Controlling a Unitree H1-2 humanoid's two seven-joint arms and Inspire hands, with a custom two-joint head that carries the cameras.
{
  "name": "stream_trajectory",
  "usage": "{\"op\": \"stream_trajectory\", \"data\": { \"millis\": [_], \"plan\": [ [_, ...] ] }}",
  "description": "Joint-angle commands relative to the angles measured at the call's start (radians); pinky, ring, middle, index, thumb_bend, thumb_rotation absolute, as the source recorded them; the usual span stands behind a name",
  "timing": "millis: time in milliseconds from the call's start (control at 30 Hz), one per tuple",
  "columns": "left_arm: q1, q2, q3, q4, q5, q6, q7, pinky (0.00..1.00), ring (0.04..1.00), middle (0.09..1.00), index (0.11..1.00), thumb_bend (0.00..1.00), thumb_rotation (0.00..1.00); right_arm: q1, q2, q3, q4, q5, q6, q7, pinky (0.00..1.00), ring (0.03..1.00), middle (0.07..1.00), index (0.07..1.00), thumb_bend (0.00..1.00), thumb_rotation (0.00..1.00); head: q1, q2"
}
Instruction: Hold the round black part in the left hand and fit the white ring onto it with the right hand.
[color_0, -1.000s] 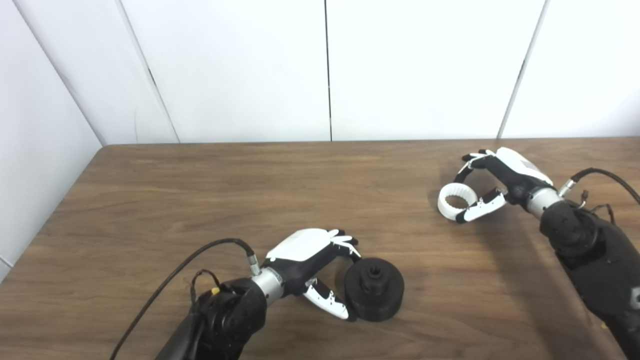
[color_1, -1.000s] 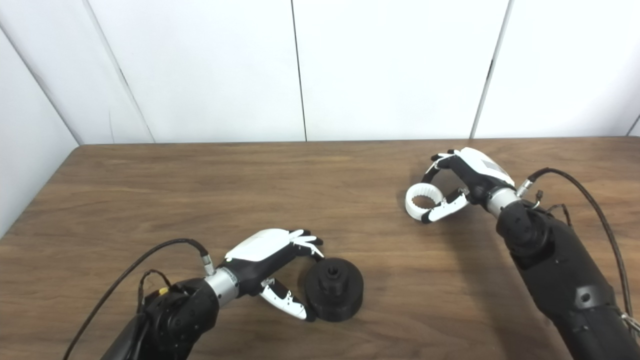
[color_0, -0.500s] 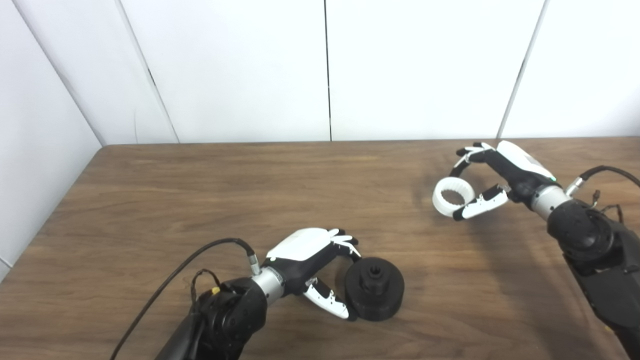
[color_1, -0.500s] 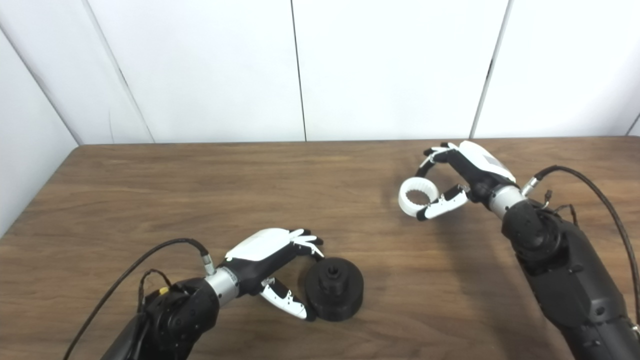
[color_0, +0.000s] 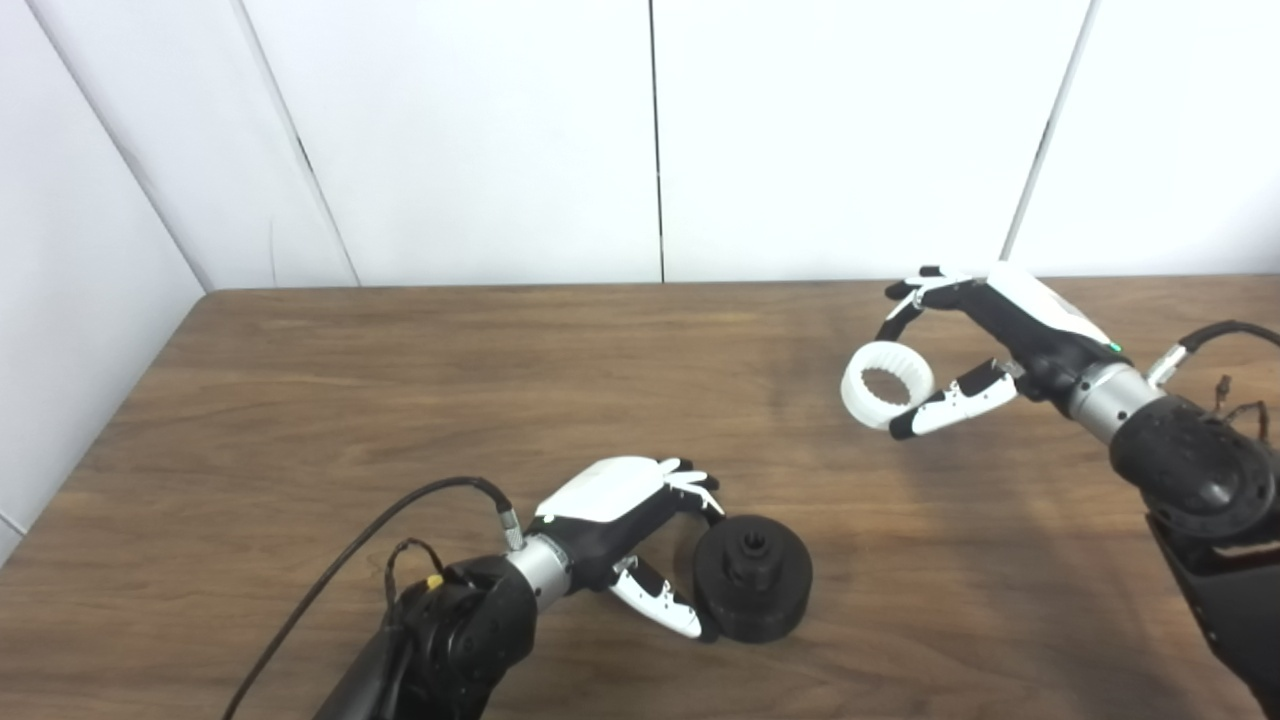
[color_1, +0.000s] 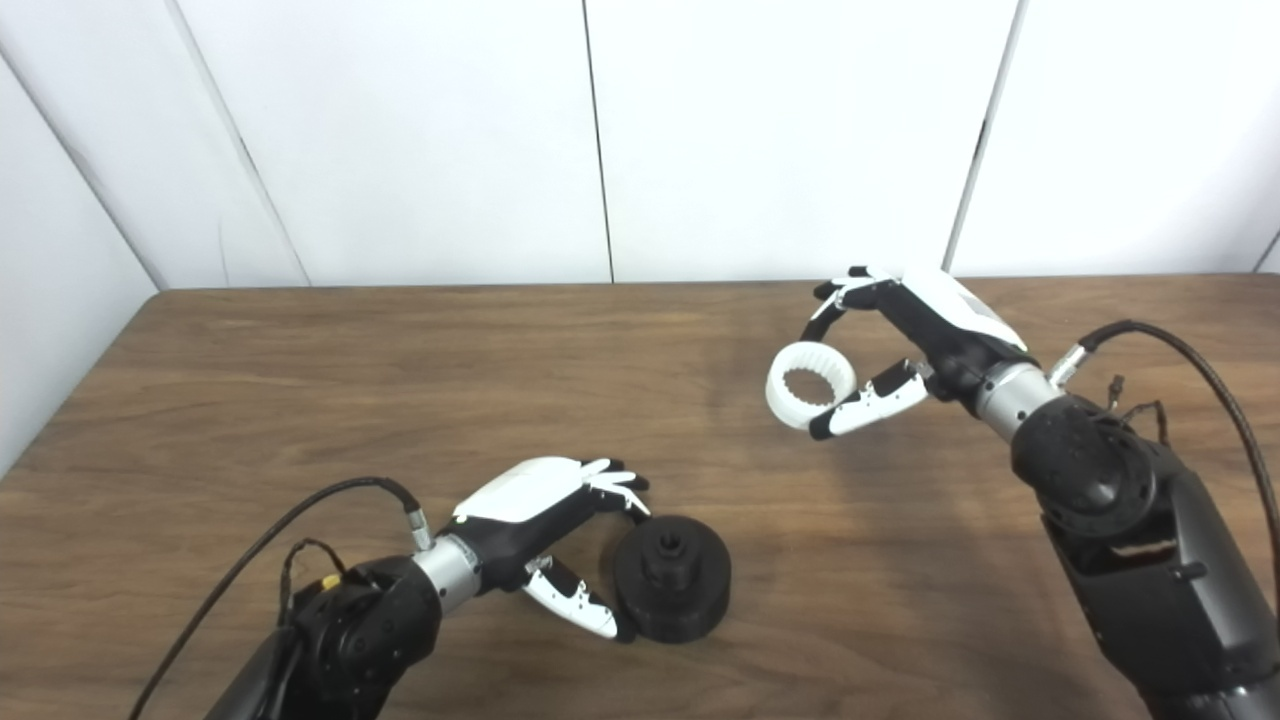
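right robot hand (color_0: 985, 345): clamped on the white toothed ring (color_0: 887, 384), raised clear of the bench (color_0: 400, 380) near its right edge
left robot hand (color_0: 625, 520): fingers and thumb cupped around the round black part (color_0: 752, 577); firm grip or mere contact, cannot tell
black part: resting on the bench by the front edge, hub upward
step: carry ring over to the hub
doing it well: keep ring level, centre it over the hub, steady the part before pressing
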Motion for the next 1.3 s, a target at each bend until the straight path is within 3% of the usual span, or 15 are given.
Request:
{"op": "stream_trajectory", "data": {
  "millis": [0,500,1267],
  "plan": [
    [-0.035,0.0,-0.001,-0.006,0.003,-0.014,0.015,1.0,1.0,0.941,0.717,0.88,0.31,-0.032,-0.02,-0.018,-0.07,0.021,0.017,0.019,0.98,0.976,0.858,0.488,0.52,0.15,0.001,0.002],
    [-0.038,-0.005,-0.003,-0.007,0.006,0.001,0.007,1.0,1.0,0.942,0.711,0.88,0.3,-0.012,-0.029,0.008,-0.238,0.05,0.076,0.116,0.9,0.953,0.844,0.489,0.52,0.15,0.002,0.003],
    [-0.034,-0.011,-0.004,-0.013,0.009,0.009,0.009,0.99,1.0,0.943,0.714,0.88,0.3,0.023,0.001,0.095,-0.217,0.059,0.051,0.141,0.89,0.967,0.854,0.489,0.52,0.16,0.007,0.01]
  ]
}}
